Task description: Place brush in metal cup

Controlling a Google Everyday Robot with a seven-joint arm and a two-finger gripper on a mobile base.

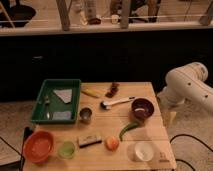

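Observation:
The brush is slim and white and lies flat on the wooden table, its round head at the left end. The metal cup stands upright a short way to the lower left of the brush head, beside the green tray. My white arm comes in from the right. My gripper hangs just off the table's right edge, to the right of the dark bowl and well away from the brush and the cup. It holds nothing that I can see.
A green tray with utensils sits at the left. There is a dark red bowl, a green pepper, an orange fruit, a wooden scrub block, a pale green cup, an orange bowl, and a white cup.

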